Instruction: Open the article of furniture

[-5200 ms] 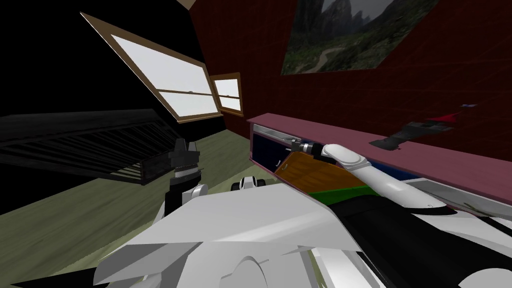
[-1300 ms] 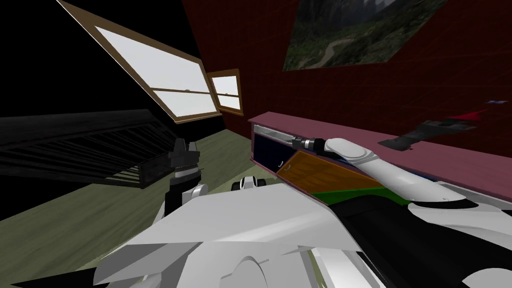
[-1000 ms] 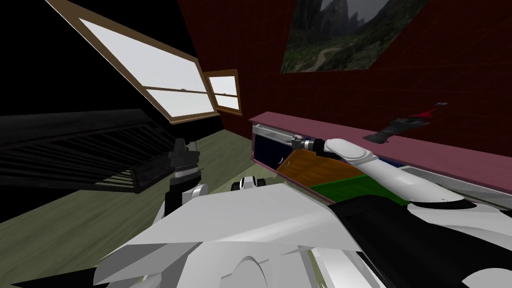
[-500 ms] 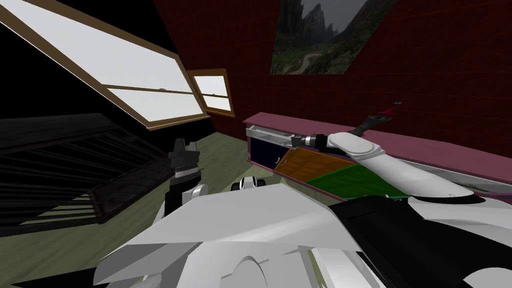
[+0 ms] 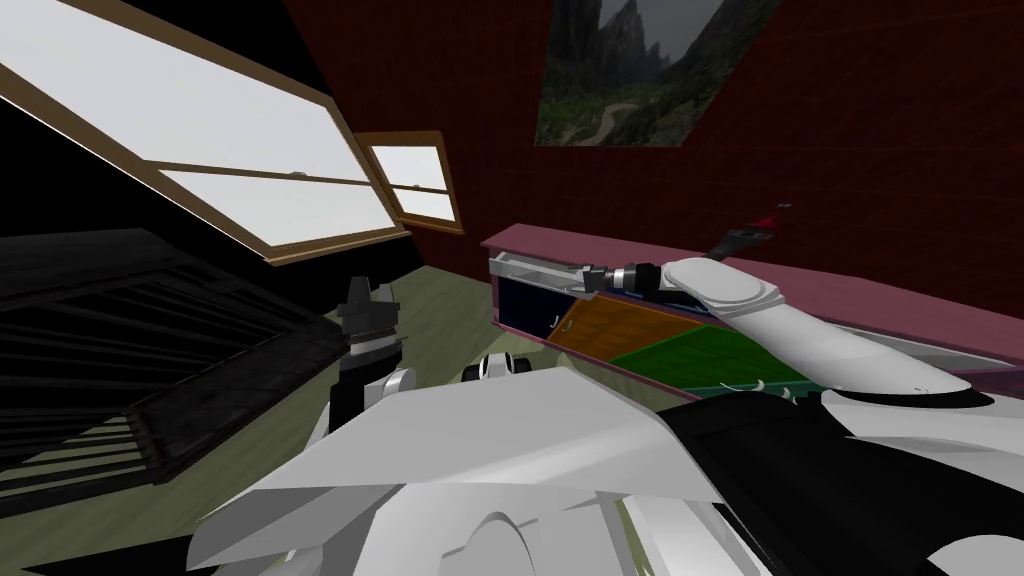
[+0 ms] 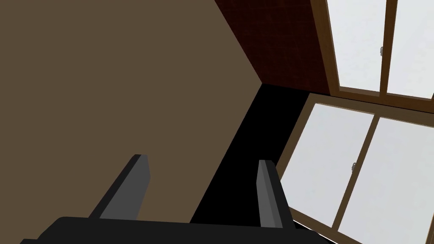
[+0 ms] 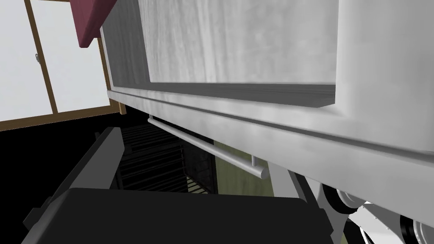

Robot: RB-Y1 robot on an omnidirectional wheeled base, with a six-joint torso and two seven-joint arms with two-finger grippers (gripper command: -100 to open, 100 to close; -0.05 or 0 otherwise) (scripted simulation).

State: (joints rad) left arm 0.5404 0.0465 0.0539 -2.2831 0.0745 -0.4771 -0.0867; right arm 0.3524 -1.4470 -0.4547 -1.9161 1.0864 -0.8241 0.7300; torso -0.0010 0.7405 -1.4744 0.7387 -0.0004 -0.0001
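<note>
— If the cabinet (image 5: 520, 305) against the dark red wall (image 5: 800, 150) is to open, how will it handle?
— My guess is that the body is heavy and won't shift, so only the drawer (image 5: 528, 267) at its top left end has to move. The drawer is a stiff grey box, already drawn out some way from under the maroon top (image 5: 560, 243). It should slide straight with little load, though pulled askew it could bind.
— Where to take hold?
— On the handle (image 7: 205, 147), a thin round bar held off the drawer front on posts (image 7: 253, 161). It looks rigid and smooth, probably slippery, so I'd close on its middle and pull square to the front.
— And the right gripper (image 5: 592, 277)?
— The right arm (image 5: 800, 330) reaches out long and nearly straight, across the coloured fronts (image 5: 700, 350), to the drawer front. In its wrist view the bar lies just ahead of the gripper body. One finger (image 7: 106, 154) stands far out to the side, so I read the jaws as spread and pinching nothing.
— The left gripper (image 5: 368, 306)?
— It is raised on my left, well apart from the cabinet, with its fingers wide and empty.
</note>
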